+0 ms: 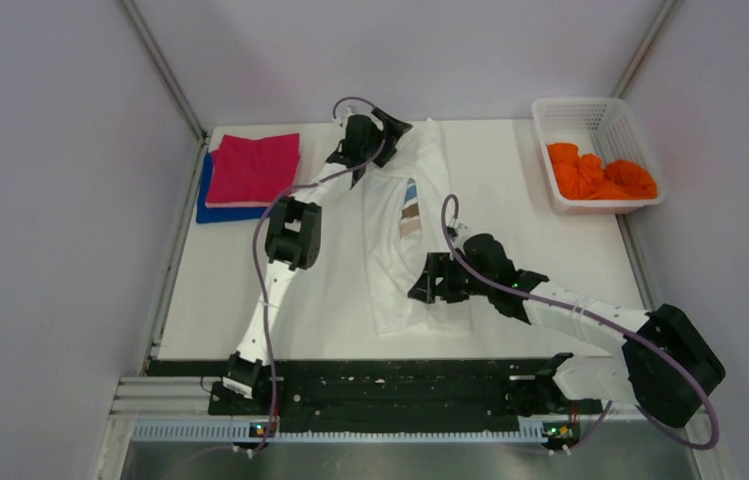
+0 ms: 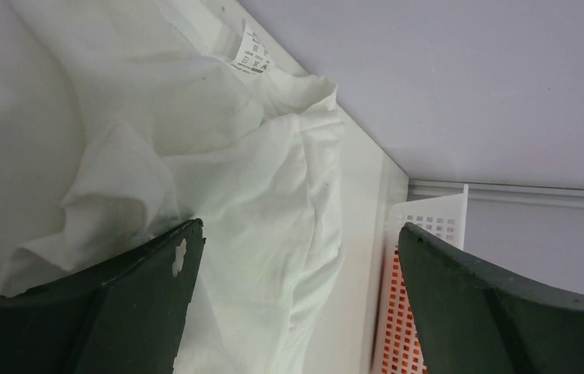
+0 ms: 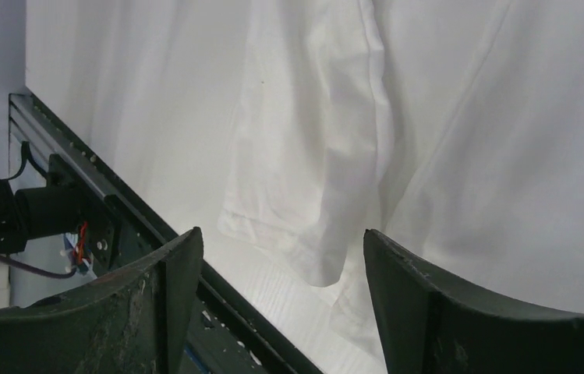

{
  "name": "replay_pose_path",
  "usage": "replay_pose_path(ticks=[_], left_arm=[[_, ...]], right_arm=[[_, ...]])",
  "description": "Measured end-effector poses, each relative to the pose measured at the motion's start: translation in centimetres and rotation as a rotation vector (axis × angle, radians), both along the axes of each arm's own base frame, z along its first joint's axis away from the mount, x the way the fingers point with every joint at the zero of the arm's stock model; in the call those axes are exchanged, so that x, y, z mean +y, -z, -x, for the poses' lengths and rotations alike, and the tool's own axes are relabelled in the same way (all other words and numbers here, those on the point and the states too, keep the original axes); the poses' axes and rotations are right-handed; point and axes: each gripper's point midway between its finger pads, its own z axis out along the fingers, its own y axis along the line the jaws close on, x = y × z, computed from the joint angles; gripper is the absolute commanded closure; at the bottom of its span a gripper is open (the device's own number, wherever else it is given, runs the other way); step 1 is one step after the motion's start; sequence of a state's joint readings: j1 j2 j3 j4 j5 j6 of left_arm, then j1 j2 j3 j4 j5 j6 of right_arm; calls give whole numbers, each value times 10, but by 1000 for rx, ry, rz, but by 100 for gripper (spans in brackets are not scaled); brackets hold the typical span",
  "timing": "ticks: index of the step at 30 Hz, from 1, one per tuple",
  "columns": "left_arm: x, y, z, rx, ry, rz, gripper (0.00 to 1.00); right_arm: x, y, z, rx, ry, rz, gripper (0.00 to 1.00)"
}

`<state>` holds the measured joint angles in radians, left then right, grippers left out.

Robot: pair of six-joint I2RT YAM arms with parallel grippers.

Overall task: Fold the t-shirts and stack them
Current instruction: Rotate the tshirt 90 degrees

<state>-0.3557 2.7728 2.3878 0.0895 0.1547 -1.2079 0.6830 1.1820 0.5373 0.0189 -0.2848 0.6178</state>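
Left tool: my left tool [image 2: 300, 231] is spread wide and pinches nothing; rumpled white cloth lies between and under its fingers.
Right tool: my right tool [image 3: 281, 235] is also spread wide, with nothing in it; it hangs over a turned-in flap of the same cloth, close to the near edge of the tabletop [image 1: 230, 290].
White t-shirt: the white t-shirt [image 1: 390, 255] lies lengthwise in the middle of the tabletop, with its print [image 1: 410, 210] facing up. The far end, by my left tool, is bunched, and the care label [image 2: 251, 53] shows there. The near end, by my right tool, is flatter but has creases.
Step in hand: I judge that I am about to take both ends of this shirt, to straighten it or to fold it.
How to do it well: each tool should go low to the tabletop and close on an edge of the cloth only, taking one layer or all layers on purpose, not by chance. Then both should pull apart gently, so that the bunch at the far end opens before any fold is made.
Stack: the magenta t-shirt [image 1: 255, 168] lies folded upon the blue t-shirt [image 1: 208, 208] at the far left; I think the white one belongs there afterwards.
Waiting: the orange t-shirts [image 1: 600, 178] are crumpled in the basket [image 1: 590, 108] at the far right.
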Motion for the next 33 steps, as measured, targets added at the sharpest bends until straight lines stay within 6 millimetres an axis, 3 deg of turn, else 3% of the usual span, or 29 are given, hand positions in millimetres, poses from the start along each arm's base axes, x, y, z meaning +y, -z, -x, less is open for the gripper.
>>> replay_pose_path(ticks=[4, 6, 8, 11, 12, 19, 25, 27, 29, 33], left_arm=[[4, -1, 1, -4, -20, -35, 1], [5, 0, 1, -4, -25, -43, 1], [6, 2, 1, 0, -28, -46, 1], [6, 2, 1, -1, -29, -48, 1], [6, 2, 1, -1, -28, -48, 1], [8, 4, -1, -5, -43, -65, 1], [11, 6, -2, -17, -54, -106, 1], [11, 6, -1, -17, -54, -115, 1], [12, 7, -1, -17, -52, -123, 1], [11, 6, 1, -21, -38, -135, 1]], right_arm=[[0, 25, 1, 62, 36, 58, 32], [0, 37, 3, 90, 40, 87, 45], [-1, 48, 5, 117, 45, 113, 66], [0, 54, 7, 140, 55, 123, 95], [1, 54, 7, 139, 54, 120, 100], [6, 37, 14, 128, 67, 53, 100], [-8, 53, 47, 200, 80, 47, 100], [-15, 60, 54, 224, 99, 50, 90], [-19, 64, 57, 240, 117, 49, 63], [-23, 65, 59, 247, 137, 61, 54]])
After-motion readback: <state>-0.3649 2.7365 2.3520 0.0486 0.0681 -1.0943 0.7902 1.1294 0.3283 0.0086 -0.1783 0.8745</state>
